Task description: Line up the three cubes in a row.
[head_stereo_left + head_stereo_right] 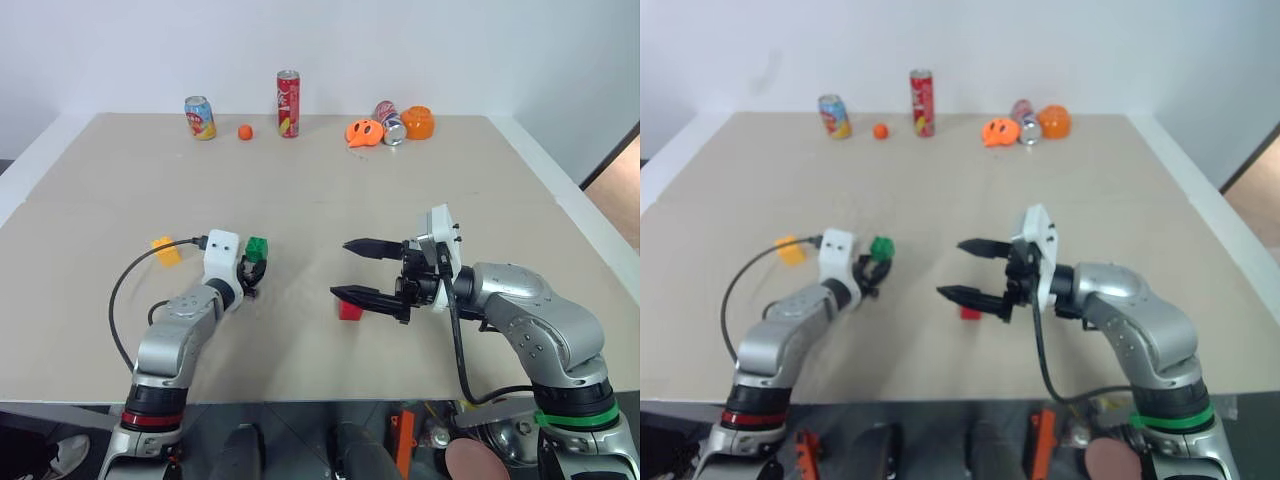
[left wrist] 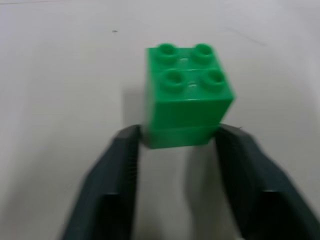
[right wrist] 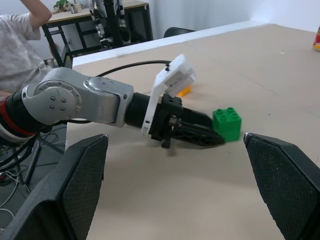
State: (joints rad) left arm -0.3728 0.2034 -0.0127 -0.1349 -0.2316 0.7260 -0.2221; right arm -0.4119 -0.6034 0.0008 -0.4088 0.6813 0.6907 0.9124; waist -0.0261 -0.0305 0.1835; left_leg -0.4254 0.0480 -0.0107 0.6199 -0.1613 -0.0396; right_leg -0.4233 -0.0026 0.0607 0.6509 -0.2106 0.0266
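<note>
green cube: small green plastic studded block [image 2: 187,95], between surface middle and left edge. Rigid, light, slick flat sides; I'd pinch opposite side faces low.
left hand [image 1: 252,272]: I read it clamped on green cube's base.
right hand [image 1: 355,270]: spread wide, holding nothing.
red cube [image 1: 349,311]: under right hand, nearer front edge.
yellow-orange cube [image 1: 165,250]: nearer left edge.

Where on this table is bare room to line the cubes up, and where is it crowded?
Bare: the wide band of table between the far cans and both grippers, and the near strip. Crowded: the far edge, and mid-table around the green cube, yellow cube and red cube.
</note>
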